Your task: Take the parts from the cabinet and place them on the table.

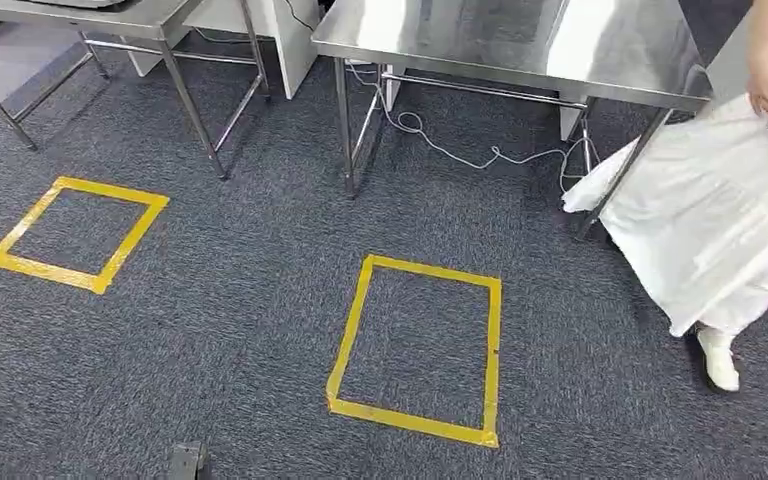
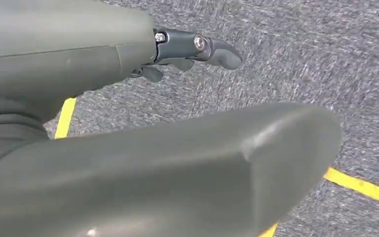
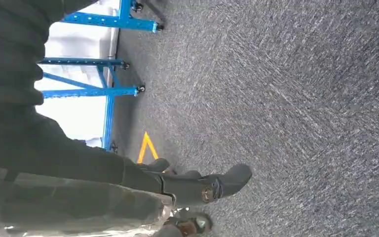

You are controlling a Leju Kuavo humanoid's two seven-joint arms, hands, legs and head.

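Left hand (image 2: 143, 123) hangs over the carpet (image 1: 260, 330), empty, fingers apart. Right hand (image 3: 177, 190) grips a clear bag (image 3: 74, 210); its contents are unclear. Two steel tables (image 1: 520, 45) stand ahead, two yellow tape squares (image 1: 415, 345) before them, one person (image 1: 720, 230) beside.

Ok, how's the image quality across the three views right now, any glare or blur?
Head view: sharp, soft glare on the steel table. Left wrist view: carpet streaked with motion blur, the left hand up close. Right wrist view: blurred carpet, blown-out white behind the blue frame.
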